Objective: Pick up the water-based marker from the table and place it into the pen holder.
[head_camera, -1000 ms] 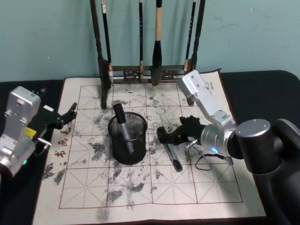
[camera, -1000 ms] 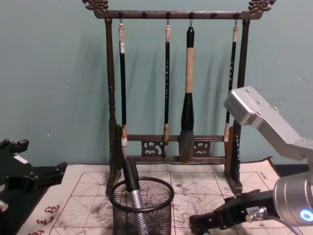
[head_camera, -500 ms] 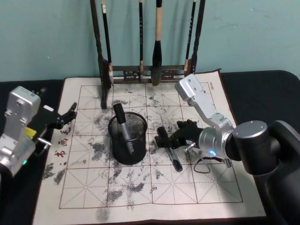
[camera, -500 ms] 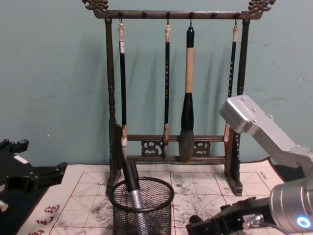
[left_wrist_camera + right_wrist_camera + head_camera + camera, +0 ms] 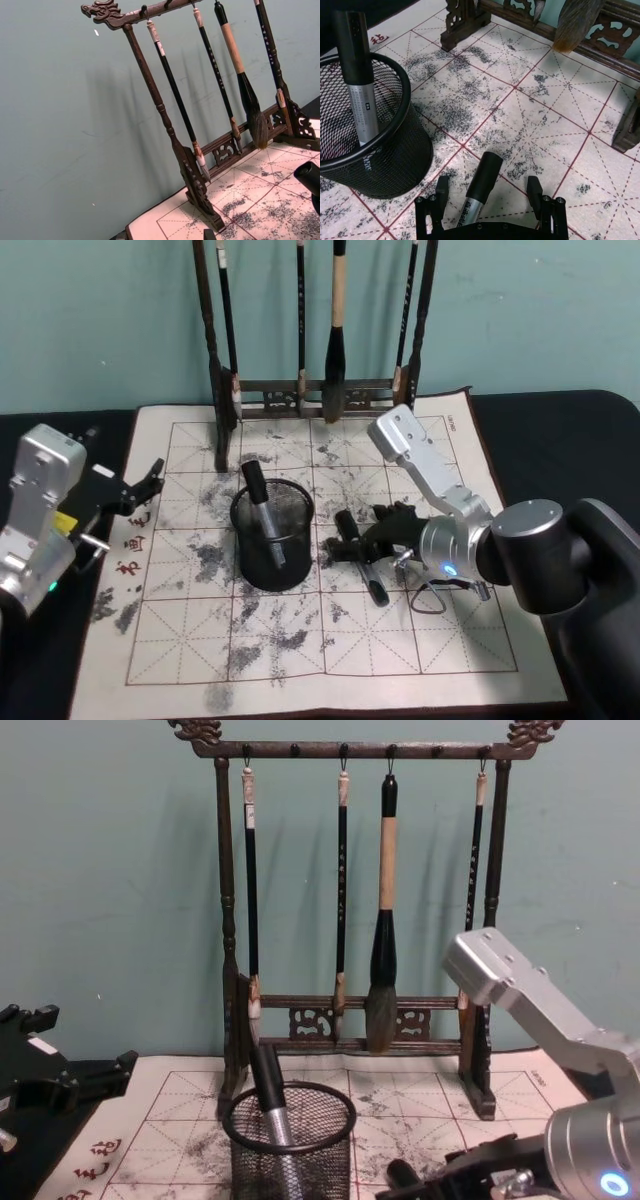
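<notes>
Slippage looms: your right hand (image 5: 487,186), open astride the marker (image 5: 479,194), could roll it toward the pen holder (image 5: 390,165) just beside it on closing, your left hand (image 5: 140,490) idle well apart.

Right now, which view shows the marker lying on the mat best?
The right wrist view: the marker lies close between the right gripper's open jaws, beside the pen holder. The head view shows its two ends, the gripper covering the middle. The chest view leaves it unclear. The left gripper idles far left.
</notes>
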